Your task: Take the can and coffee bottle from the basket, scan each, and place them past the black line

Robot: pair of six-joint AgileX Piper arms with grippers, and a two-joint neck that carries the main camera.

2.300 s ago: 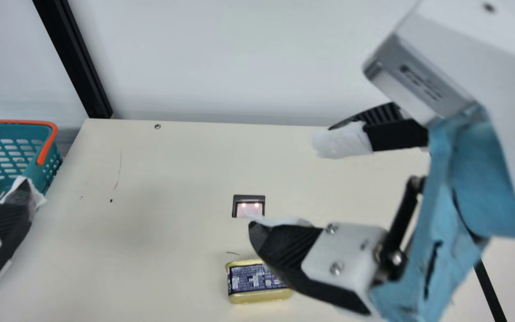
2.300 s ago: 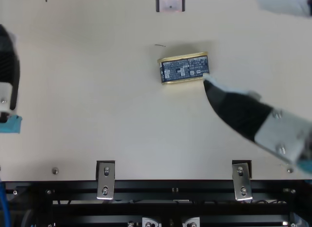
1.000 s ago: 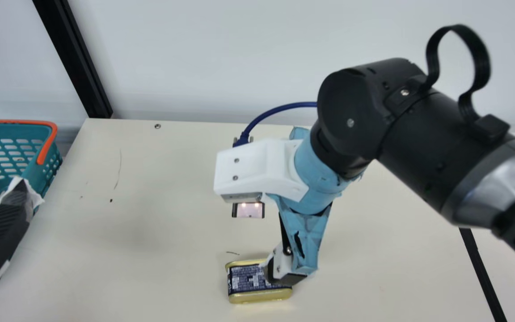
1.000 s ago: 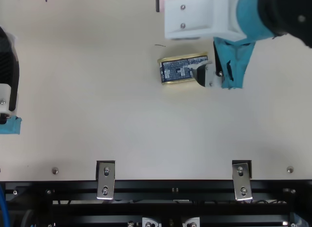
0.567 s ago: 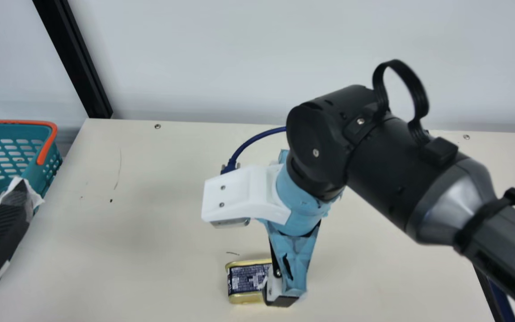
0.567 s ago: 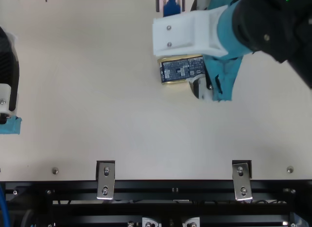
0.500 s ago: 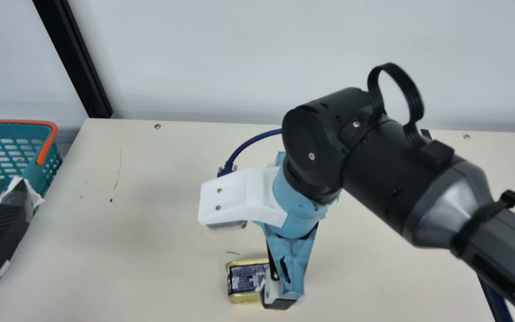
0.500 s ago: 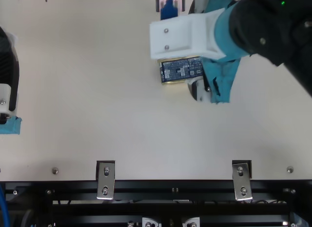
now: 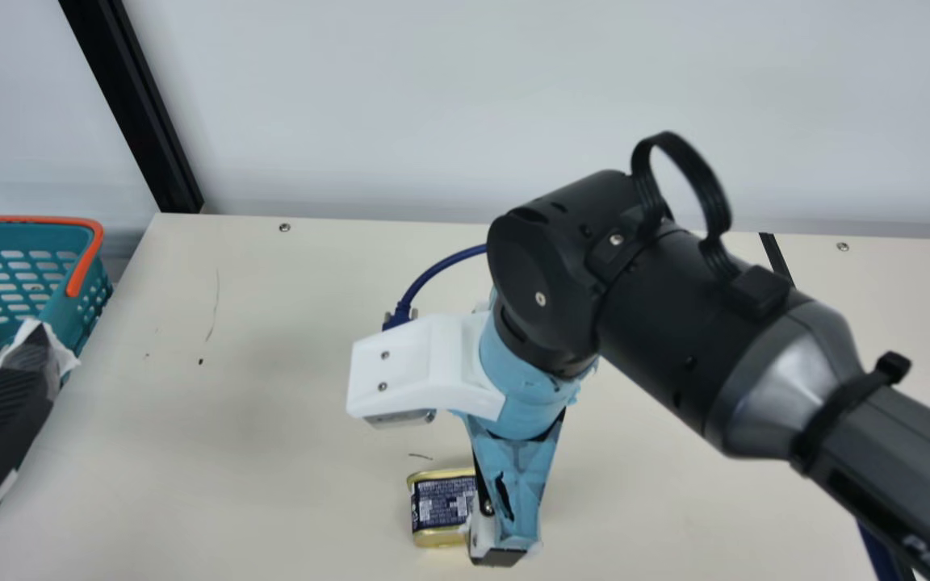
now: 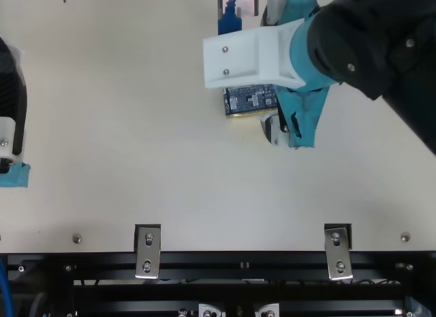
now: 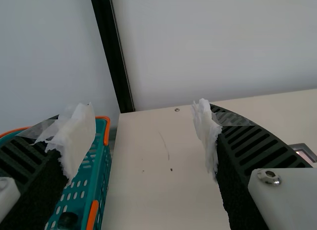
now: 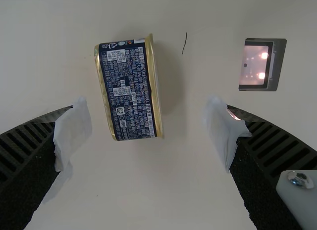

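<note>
The can (image 12: 128, 91) lay ahead of the right end effector (image 10: 264, 70), nearer one finger; that and the left end effector (image 9: 9, 399) gaped wide, empty.

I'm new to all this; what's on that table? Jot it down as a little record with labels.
Can: on the table, label side up, ungripped
Right gripper: open, over the can
Left gripper: open, near the basket
Basket: teal with orange rim, at the left
Scanner window: lit, near the can
Black line: towards the right; can not past it
</note>
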